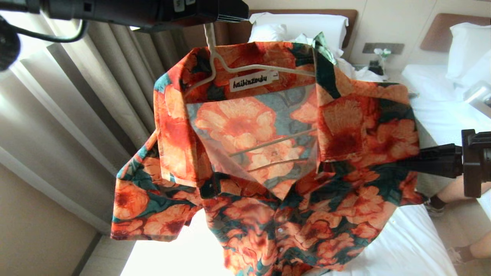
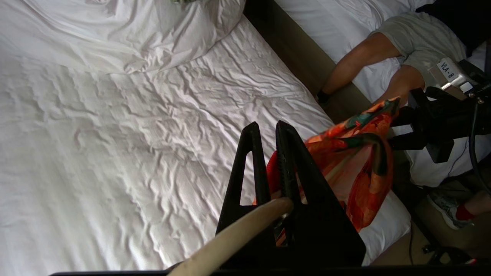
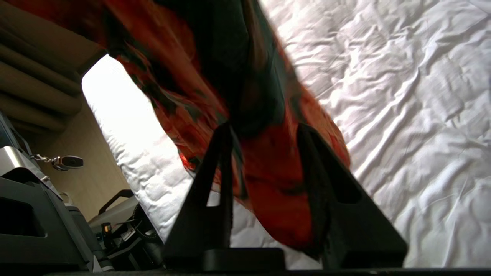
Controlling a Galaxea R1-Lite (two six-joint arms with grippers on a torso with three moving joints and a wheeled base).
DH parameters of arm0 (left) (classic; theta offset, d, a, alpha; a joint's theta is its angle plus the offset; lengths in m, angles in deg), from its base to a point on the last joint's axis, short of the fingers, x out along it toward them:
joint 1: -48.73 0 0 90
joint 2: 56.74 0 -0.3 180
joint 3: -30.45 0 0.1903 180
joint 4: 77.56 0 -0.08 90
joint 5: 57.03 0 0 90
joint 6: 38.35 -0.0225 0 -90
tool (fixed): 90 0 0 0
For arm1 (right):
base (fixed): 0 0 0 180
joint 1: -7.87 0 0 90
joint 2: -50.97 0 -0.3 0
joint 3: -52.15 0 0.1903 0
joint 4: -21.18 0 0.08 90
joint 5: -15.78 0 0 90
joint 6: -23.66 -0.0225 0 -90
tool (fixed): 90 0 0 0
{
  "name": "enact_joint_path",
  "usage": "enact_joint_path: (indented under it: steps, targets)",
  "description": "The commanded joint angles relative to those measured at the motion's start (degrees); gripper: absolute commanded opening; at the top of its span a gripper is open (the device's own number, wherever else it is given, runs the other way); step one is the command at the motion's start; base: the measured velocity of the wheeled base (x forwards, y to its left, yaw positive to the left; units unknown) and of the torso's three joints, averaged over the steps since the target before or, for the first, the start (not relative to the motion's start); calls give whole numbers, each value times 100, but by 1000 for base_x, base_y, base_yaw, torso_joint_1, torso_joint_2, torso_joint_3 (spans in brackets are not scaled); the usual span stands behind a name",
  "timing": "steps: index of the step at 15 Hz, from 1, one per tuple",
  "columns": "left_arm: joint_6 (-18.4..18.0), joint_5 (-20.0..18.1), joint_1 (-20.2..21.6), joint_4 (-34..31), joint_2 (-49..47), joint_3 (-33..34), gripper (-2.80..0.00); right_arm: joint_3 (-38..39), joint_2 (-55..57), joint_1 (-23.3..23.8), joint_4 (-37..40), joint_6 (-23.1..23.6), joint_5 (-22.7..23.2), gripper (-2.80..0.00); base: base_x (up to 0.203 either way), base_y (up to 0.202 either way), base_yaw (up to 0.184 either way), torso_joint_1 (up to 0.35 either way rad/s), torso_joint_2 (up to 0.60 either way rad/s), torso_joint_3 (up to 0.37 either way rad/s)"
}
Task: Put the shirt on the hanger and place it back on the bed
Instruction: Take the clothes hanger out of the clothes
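Observation:
The shirt (image 1: 268, 153), orange-red flowers on dark green, hangs in the air on the cream-white hanger (image 1: 215, 57), collar open and white neck label showing. My left gripper (image 1: 209, 21) is at the top, shut on the hanger's hook (image 2: 238, 234), with its fingers (image 2: 267, 128) pointing over the bed (image 2: 115, 134). My right gripper (image 1: 406, 161) reaches in from the right at the shirt's shoulder and sleeve. In the right wrist view its jaws (image 3: 264, 128) stand apart with loose shirt fabric (image 3: 268, 172) hanging between them. The bed's white sheet (image 1: 402, 237) lies below.
A person's legs (image 1: 452, 191) show at the right, between this bed and a second white bed (image 1: 433, 84). Curtains (image 1: 76, 96) fill the left. A green leaf-patterned garment (image 1: 322, 42) lies by the pillow. My base (image 3: 30, 214) stands beside the bed.

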Motion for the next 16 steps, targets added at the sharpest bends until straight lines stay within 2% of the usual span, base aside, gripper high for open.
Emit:
enact_joint_path:
  steps: [1,3,5,8,9,10,11,13,16]
  targets:
    - [0,-3,-3,-21,10,1,-280,-3,-109,7,20,-8,58,0,0,0,0,0,0,0]
    - [-11,-15,-12,-28,-28,1,-280,78,-411,72,40,-165,335,0,0,0,0,0,0,0]
    - [-168,-8,5,-15,-64,-53,-280,181,-800,169,52,-183,400,0,0,0,0,0,0,0]
    - [-273,-25,14,13,-145,-51,-280,455,-1382,711,47,-228,497,0,0,0,0,0,0,0]
    - [-279,-57,39,27,-155,-51,-280,731,-1595,1033,13,-244,673,0,0,0,0,0,0,0]
    - [-320,-103,123,106,-177,-51,-280,967,-1782,1350,-51,-246,997,-280,0,0,0,0,0,0]
    - [-447,-162,221,258,-203,-51,-280,1106,-1919,1590,-132,-262,1343,-280,0,0,0,0,0,0]
    - [-498,-219,466,349,-178,-51,-280,1155,-1967,1640,-184,-279,1525,-280,0,0,0,0,0,0]
    - [-574,-315,692,554,-144,-51,-280,871,-1821,1167,-211,-283,1640,-280,0,0,0,0,0,0]
